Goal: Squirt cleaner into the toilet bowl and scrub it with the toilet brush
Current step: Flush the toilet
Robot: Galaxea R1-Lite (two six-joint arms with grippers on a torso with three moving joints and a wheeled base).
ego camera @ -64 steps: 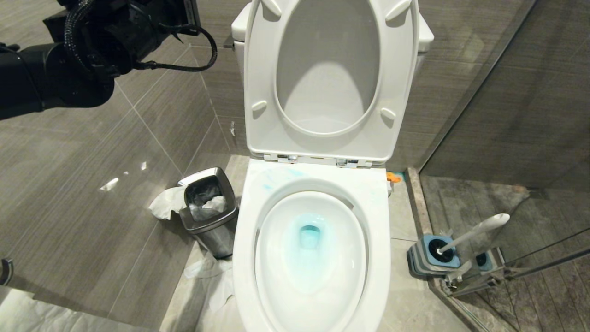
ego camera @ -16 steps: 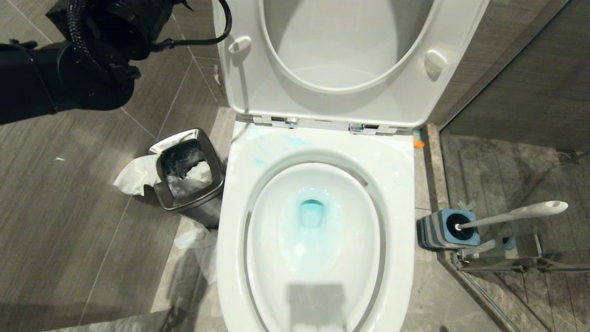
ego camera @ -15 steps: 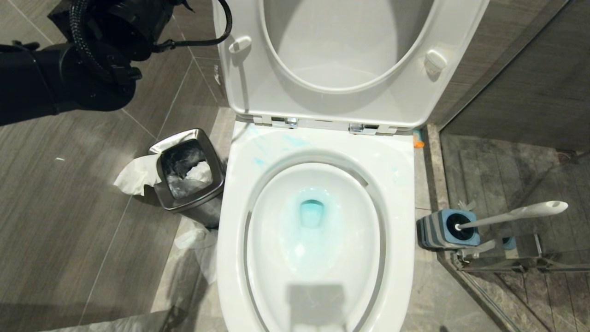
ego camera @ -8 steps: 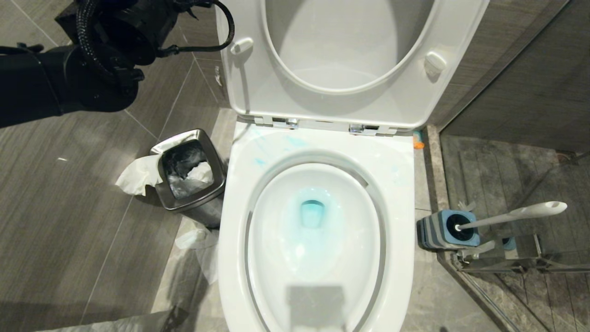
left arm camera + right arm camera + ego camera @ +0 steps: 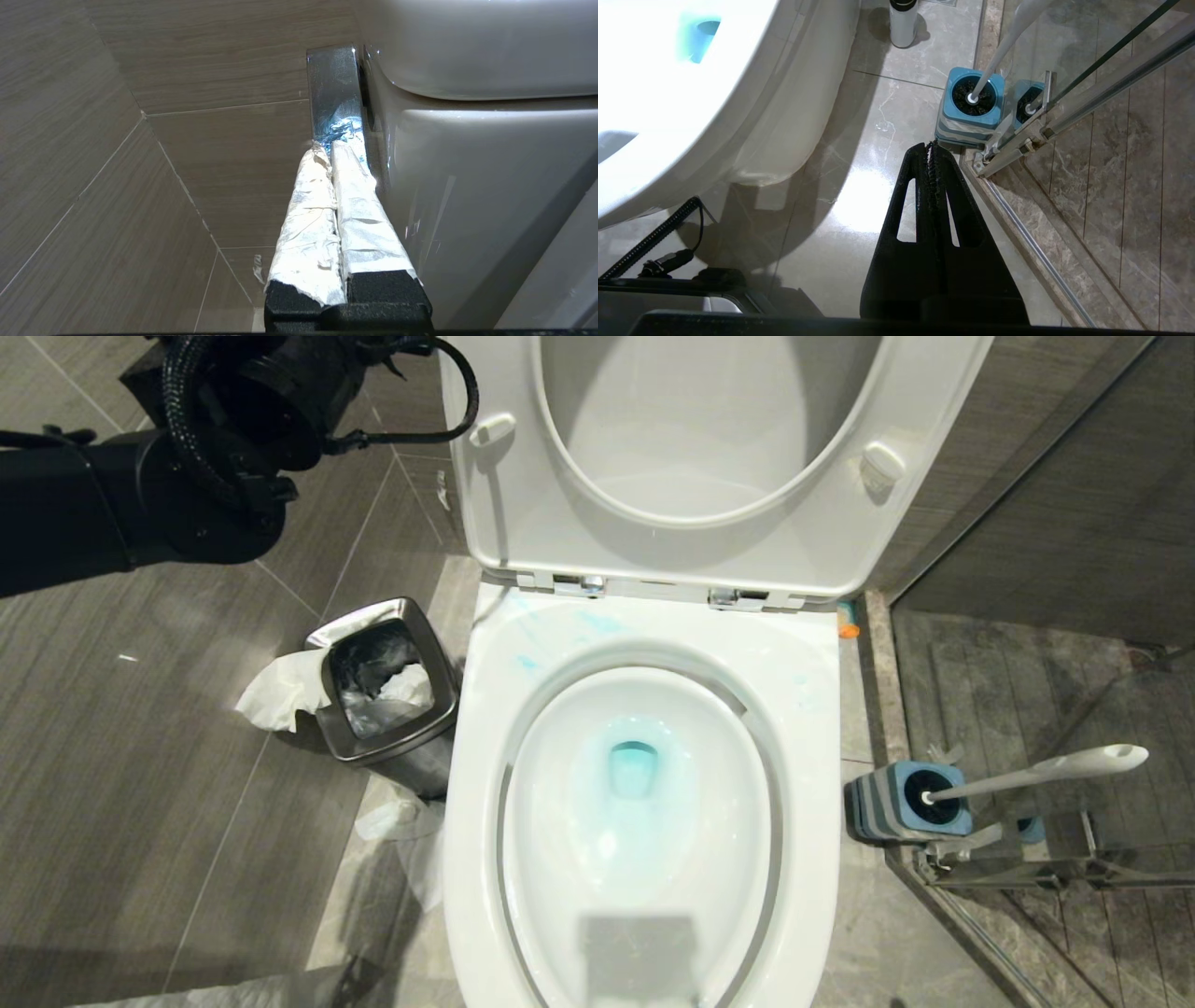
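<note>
In the head view, the large glossy white ceramic toilet bowl [image 5: 644,803] is seen in the middle, with its white seat and lid [image 5: 709,457] raised upright behind it. The thin turquoise-blue cleaner [image 5: 633,770] is gathered around the drain at the bottom of the bowl, and pale blue smears are seen on the flat rim near the chrome hinges [image 5: 579,584]. The toilet brush with the long white-grey plastic handle [image 5: 1036,771] is standing in its squarish blue-and-grey holder [image 5: 906,800] on the floor at the right of the bowl, beside the glass shower door [image 5: 1055,868]. A small steel bin [image 5: 385,695] with crumpled white paper [image 5: 275,691] is placed at the left of the bowl. The black left arm [image 5: 140,495] is raised at the upper left.

In the left wrist view, the left gripper [image 5: 334,149], wrapped in white tape, is shown with its jaws pressed together, the tips lying against a chrome flush lever [image 5: 332,88] on the side of the white ceramic tank [image 5: 490,154].

In the right wrist view, the black right gripper [image 5: 930,149] is held low above the marble floor [image 5: 859,154], its jaws pressed together on nothing, near the brush holder but apart from it.
</note>
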